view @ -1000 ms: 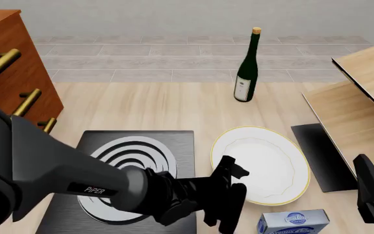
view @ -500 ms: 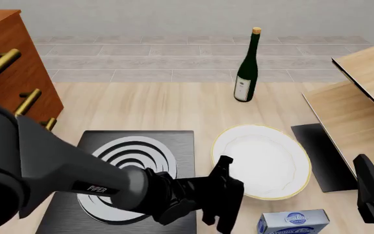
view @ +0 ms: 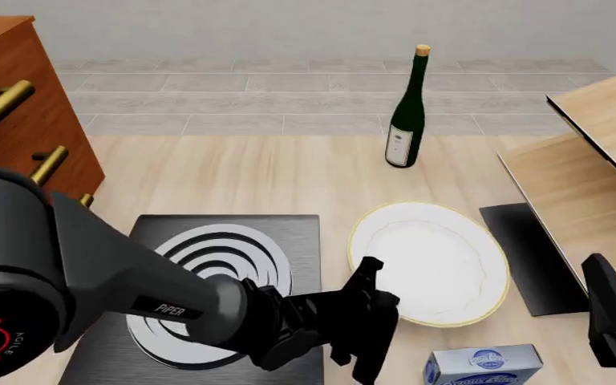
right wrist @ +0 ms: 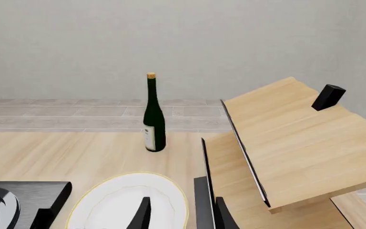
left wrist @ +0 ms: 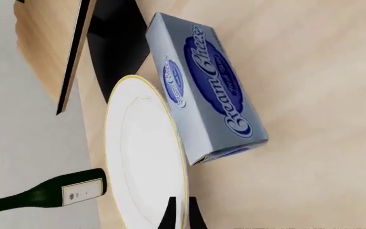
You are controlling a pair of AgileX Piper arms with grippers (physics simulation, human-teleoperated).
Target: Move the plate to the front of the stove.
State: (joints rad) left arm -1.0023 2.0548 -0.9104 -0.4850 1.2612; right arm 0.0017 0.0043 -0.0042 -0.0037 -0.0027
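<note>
1. The plate (view: 436, 265) looks like smooth white ceramic, softly glossy, with a thin pale-gold line round the rim.
2. The stove (view: 286, 241) is a dark, matt slab with a faint brushed look, and its rings (view: 217, 257) read as silvery metal.
3. The table (view: 265, 176) is light wood with visible grain, satin rather than shiny.
4. The wine bottle (view: 406, 112) is glossy dark green glass with a paper label and a cork-coloured top.
5. The cream cheese box (left wrist: 211, 86) looks like printed cardboard, slightly sheeny.
6. The left arm (view: 126, 297) is matt dark plastic or painted metal.
7. The cabinet (view: 19, 120) is reddish varnished wood with brass-looking handles.
8. The black mat (view: 528, 257) is flat matt.
</note>
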